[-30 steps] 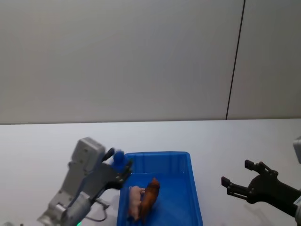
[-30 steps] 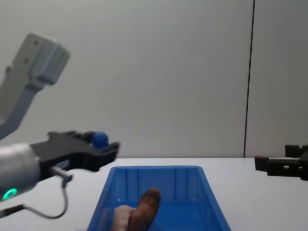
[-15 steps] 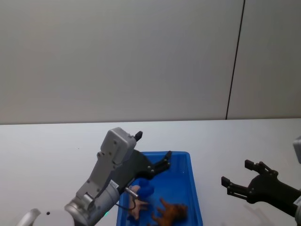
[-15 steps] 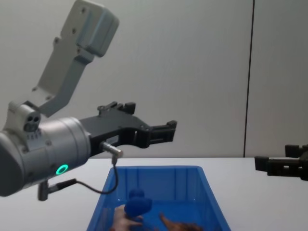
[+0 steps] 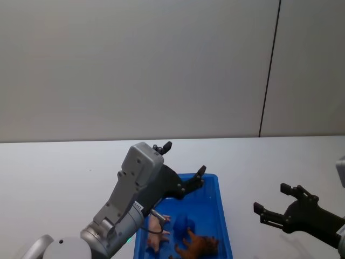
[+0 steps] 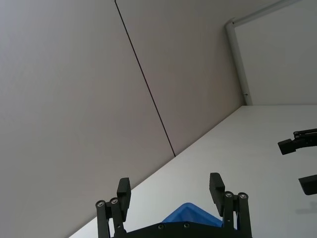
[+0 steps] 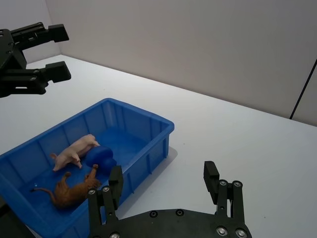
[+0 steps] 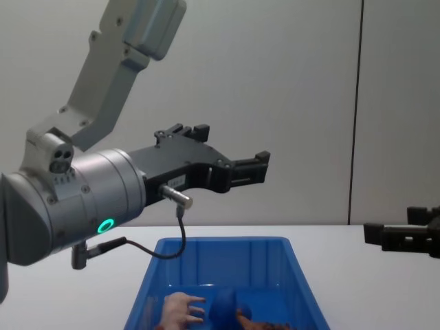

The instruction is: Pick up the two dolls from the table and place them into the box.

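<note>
White counter [image 5: 54, 172], grey wall behind.
Large bright blue plastic bin [image 7: 148, 119] holds pale pink pig [image 7: 74, 151], dark blue round-headed figure [image 7: 100, 157], brown maned lion [image 7: 69, 191]; left gripper [image 8: 230, 155] above, jaws spread, empty; right gripper [image 5: 275, 208] at 3 o'clock, jaws spread.

I see the pig [image 7: 75, 150], round-headed figure [image 7: 100, 158] and lion [image 7: 71, 189] lying together inside the box [image 7: 148, 144] on the worktop [image 7: 257, 148].

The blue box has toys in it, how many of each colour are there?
Pink pig: 1
Dark blue figure: 1
Brown lion: 1
Total: 3 toys, all inside the blue box
</note>
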Tool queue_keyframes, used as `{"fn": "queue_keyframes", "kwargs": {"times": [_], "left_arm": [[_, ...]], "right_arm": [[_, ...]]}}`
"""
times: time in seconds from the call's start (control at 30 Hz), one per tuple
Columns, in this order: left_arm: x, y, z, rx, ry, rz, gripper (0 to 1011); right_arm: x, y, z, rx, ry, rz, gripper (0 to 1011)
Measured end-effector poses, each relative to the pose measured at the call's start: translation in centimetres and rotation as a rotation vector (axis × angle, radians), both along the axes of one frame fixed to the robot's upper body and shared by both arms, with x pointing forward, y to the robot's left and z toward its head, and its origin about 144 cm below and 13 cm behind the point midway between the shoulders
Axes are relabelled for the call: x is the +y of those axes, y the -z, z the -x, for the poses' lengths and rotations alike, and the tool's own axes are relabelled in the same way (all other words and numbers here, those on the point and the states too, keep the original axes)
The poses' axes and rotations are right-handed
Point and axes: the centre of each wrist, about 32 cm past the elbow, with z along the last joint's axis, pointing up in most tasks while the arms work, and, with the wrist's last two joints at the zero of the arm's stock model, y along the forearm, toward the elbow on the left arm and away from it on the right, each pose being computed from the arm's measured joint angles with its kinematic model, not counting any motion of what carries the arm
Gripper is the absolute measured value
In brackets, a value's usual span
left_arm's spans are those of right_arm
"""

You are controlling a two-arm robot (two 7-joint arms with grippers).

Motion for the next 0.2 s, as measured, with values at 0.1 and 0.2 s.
{"fn": "queue_keyframes", "kwargs": {"times": [0.1, 0.2], "left_arm": [[-0.11, -0.10, -0.01, -0.009, 0.002, 0.001, 1001], [-0.15, -0.15, 0.00, -0.013, 0.004, 0.001, 1001]], "right_arm": [[0.00, 0.00, 0.00, 0.000, 0.000, 0.000, 1001], [0.00, 0.00, 0.00, 0.000, 0.000, 0.000, 1001]]}}
